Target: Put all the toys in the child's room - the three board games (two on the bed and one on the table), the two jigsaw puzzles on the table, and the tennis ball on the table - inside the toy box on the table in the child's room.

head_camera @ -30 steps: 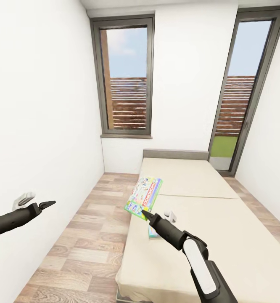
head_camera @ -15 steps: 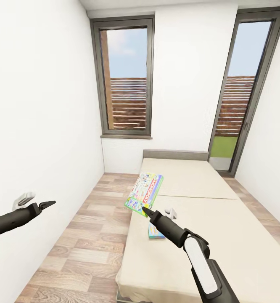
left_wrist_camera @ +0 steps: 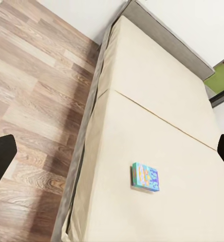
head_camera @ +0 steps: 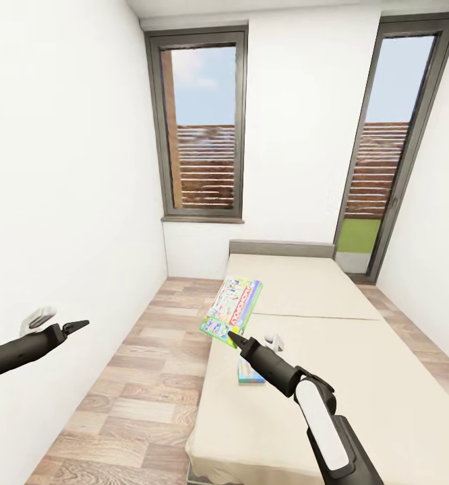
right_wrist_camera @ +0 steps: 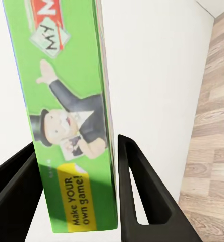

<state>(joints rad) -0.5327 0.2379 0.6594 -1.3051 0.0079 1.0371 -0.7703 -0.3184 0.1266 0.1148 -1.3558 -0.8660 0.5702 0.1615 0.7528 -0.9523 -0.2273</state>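
My right gripper (head_camera: 233, 337) is shut on the lower edge of a green board game (head_camera: 232, 308) with a cartoon cover, held tilted in the air over the left edge of the beige bed (head_camera: 366, 350). In the right wrist view the green box (right_wrist_camera: 66, 101) stands between the two black fingers (right_wrist_camera: 142, 196). A second board game (head_camera: 251, 371), small and blue, lies flat on the mattress just below the right arm, and it is seen again as a blue box (left_wrist_camera: 145, 177) in the left wrist view. My left gripper (head_camera: 73, 328) hangs open by the left wall with nothing in it.
A wood-plank floor strip (head_camera: 143, 364) runs between the white left wall and the bed. Two tall windows (head_camera: 204, 128) with brown slats stand at the far wall behind the grey headboard (head_camera: 282, 247). The room is narrow.
My right gripper has risen slightly with the green board game, uncovering more of the blue box on the bed. The left arm has not moved.
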